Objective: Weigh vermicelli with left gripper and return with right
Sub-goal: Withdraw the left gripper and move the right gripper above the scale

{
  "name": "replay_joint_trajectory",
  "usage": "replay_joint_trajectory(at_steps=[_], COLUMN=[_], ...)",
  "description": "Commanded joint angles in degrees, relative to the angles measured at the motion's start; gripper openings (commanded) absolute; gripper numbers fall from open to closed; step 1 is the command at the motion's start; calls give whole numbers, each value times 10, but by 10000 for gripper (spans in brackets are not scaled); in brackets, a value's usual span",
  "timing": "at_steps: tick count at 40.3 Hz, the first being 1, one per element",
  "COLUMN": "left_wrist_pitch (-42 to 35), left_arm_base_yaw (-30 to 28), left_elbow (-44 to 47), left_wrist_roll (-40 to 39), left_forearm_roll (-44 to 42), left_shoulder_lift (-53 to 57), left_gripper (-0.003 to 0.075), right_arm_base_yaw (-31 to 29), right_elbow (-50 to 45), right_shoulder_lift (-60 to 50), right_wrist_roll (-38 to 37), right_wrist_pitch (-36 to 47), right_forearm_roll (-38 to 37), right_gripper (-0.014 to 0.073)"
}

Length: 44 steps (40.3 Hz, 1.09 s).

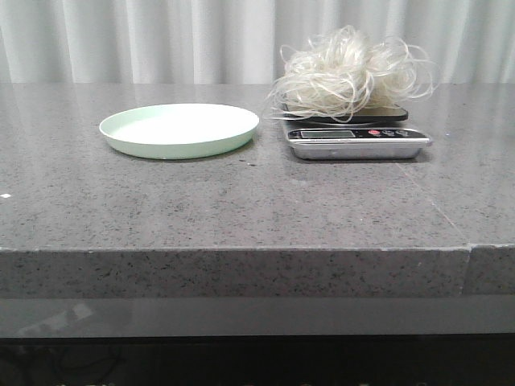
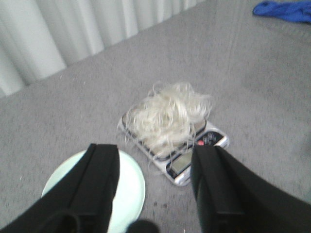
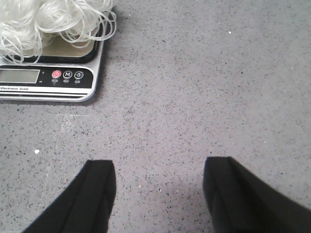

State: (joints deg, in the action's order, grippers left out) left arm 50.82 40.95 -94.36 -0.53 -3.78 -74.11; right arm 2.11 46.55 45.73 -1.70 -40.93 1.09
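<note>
Vermicelli (image 1: 348, 74): loose whitish tangle, heaped on the scale (image 1: 358, 142), covering the weighing platform and spilling loops past its edges. Roughly round mass, no clear long axis.

Scale: stands toward the far edge of the bench (image 1: 241, 209), right of its middle; display and buttons face the near edge.

Plate (image 1: 179, 130): pale green, bare, just beside the scale on its left; not touching it as far as the front view shows.

Left gripper (image 2: 155, 187): jaws spread wide, holding nothing. In its wrist view it hangs over the gap between plate (image 2: 129, 191) and scale (image 2: 204, 141), with the vermicelli (image 2: 167, 116) ahead of its fingers.

Right gripper (image 3: 158, 194): jaws apart, empty, above bare bench. The scale (image 3: 73, 80) and vermicelli (image 3: 53, 22) lie ahead of it and off to its left side, well apart from the fingers.

Status, as judged: weighing placement looks done; the return to the plate falls to the right gripper.

Key relation: the vermicelli lies forward and leftward of the right gripper, so that arm would have to travel that way before coming down over the heap.
</note>
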Motion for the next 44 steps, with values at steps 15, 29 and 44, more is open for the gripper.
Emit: replay_joint_trajectory(at_steps=[15,29,44], left_wrist_pitch=[-110,-108,-107], left_arm_base_yaw=[2,2,2], left_elbow=[328,446,453], left_wrist_roll=[-8,-8,-8], left_forearm_roll=[-7,-7,-7], left_shoulder_lift=[291,453,474], left_gripper=[419,419,419], right_arm_base_yaw=[-3,84,137], right_elbow=[18,87,271], right_shoulder_lift=[4,100,294], right_wrist_roll=[0,24,24], right_wrist_pitch=[29,34,32], right_forearm_roll=[9,42,53], right_gripper=[517,517,517])
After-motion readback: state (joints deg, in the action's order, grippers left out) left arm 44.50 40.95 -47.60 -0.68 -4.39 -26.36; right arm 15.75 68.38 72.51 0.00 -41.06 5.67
